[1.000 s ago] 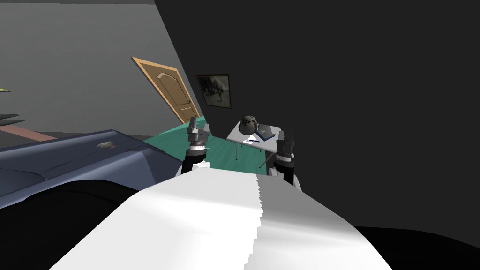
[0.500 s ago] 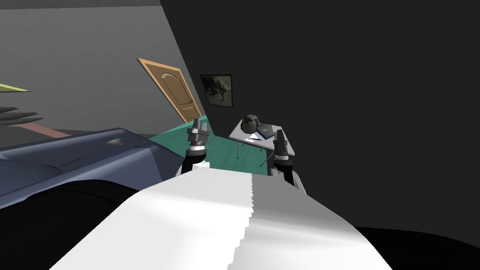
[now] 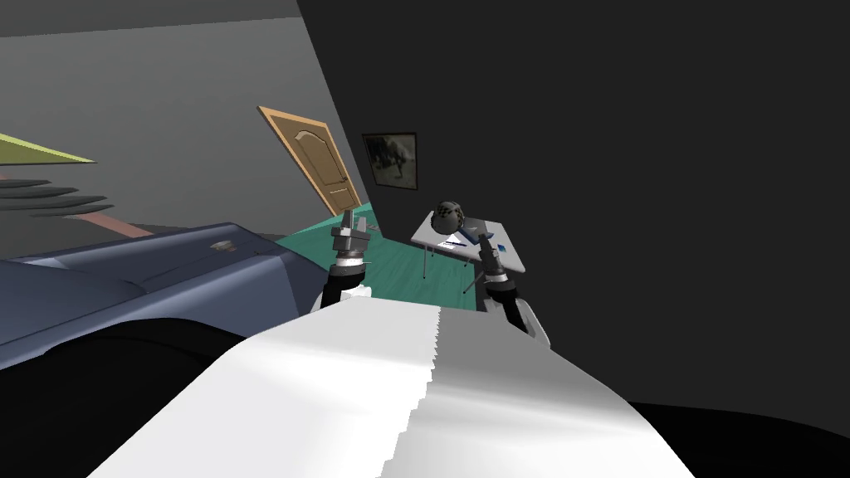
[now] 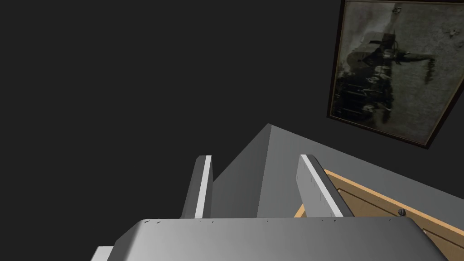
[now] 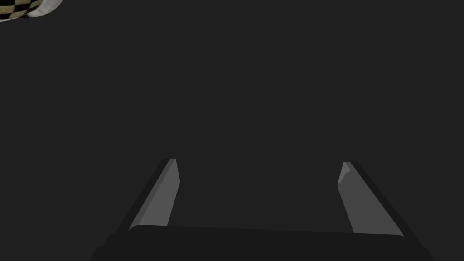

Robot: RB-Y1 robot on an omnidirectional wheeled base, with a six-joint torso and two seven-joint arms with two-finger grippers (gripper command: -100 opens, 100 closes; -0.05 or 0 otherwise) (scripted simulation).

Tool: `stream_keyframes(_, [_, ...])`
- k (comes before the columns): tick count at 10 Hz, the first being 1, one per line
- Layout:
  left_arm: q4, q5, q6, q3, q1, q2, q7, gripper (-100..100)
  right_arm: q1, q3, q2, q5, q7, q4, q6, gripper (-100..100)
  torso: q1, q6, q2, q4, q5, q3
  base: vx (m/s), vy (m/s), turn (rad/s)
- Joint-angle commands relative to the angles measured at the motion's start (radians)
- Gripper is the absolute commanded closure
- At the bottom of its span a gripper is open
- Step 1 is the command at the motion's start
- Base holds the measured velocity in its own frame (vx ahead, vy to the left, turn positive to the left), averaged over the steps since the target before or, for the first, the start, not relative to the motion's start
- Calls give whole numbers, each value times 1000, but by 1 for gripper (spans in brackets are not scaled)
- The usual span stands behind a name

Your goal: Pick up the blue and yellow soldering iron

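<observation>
A small grey table (image 3: pixel 508 256) stands by the dark wall ahead on my right. On it lies a thin blue tool (image 3: pixel 454 244) on a white sheet, too small to make out more. A checkered black-and-white ball (image 3: pixel 449 216) sits at the table's far end, and its edge shows in the right wrist view (image 5: pixel 20 8). My right gripper (image 3: pixel 484 246) is raised in front of the table's near edge, fingers open and empty (image 5: pixel 258 174). My left gripper (image 3: pixel 354 221) is held up to the table's left, open and empty (image 4: pixel 256 181).
A dark blue sofa fills the left side close to me. A green floor (image 3: pixel 398 270) runs between it and the table. A brown door (image 3: pixel 315 170) and a framed picture (image 3: pixel 392 161) hang on the walls beyond.
The whole head view has slid right, so I have turned left. My right gripper has swung left and now overlaps the table's near edge. The left gripper has kept its place.
</observation>
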Motion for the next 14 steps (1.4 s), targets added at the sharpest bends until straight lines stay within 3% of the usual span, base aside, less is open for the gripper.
stream_keyframes(1, [0,0,0,0,0,0,0,0,-3,4,-28,8,1,11,1,-100,0,0,0,0,0,0,-55,46,22])
stream_keyframes(7, [0,0,0,0,0,0,0,0,-39,37,-209,78,6,109,23,-100,-1,0,-3,0,0,-2,-57,60,62])
stream_keyframes(14, [0,0,0,0,0,0,0,0,-57,75,-374,143,14,200,31,-100,-1,0,-5,-1,0,-3,-17,55,69])
